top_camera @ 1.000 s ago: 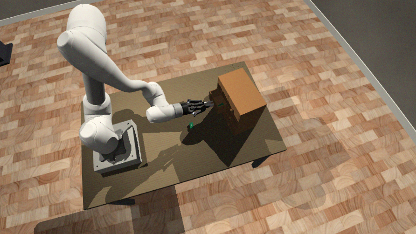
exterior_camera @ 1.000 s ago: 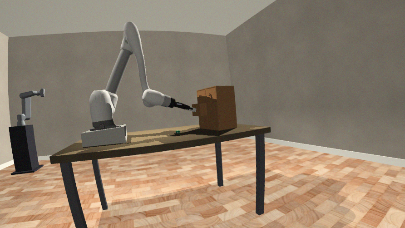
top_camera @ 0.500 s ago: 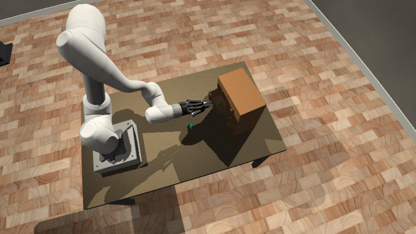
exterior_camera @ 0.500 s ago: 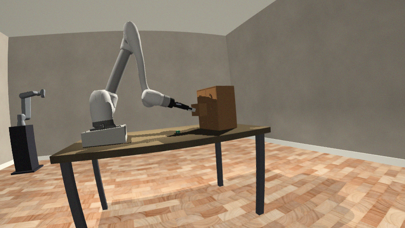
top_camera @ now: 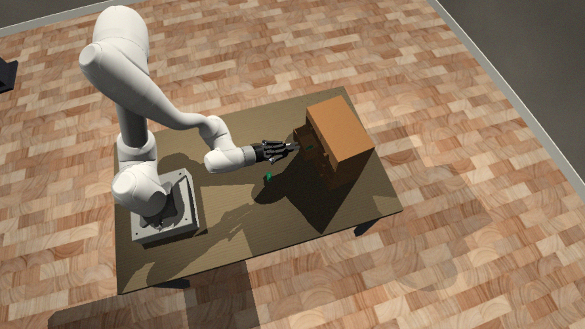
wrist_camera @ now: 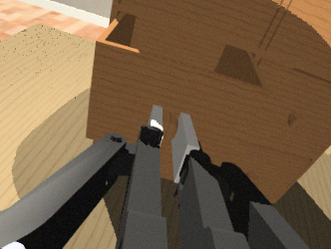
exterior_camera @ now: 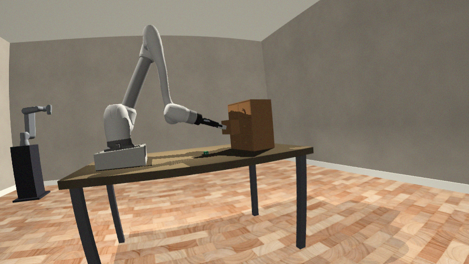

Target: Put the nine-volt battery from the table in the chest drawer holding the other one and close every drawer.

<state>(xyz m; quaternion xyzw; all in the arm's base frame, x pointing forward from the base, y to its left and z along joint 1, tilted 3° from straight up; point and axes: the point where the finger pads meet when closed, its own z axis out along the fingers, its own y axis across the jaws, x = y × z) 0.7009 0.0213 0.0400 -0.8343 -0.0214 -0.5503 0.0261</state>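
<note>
Top view: found gripper [top_camera: 295,148] pinched nearly shut on drawer [top_camera: 303,137] front; spotted table battery [top_camera: 268,175] at gripper's seven o'clock. Risked drooping or dropping drawer through overpulling.

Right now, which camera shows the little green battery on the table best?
The top view: the green nine-volt battery lies unblocked on the table, between the arm's base and the chest. The exterior view shows only a tiny green speck. The wrist view misses it, seeing just the gripper and drawer fronts.
</note>
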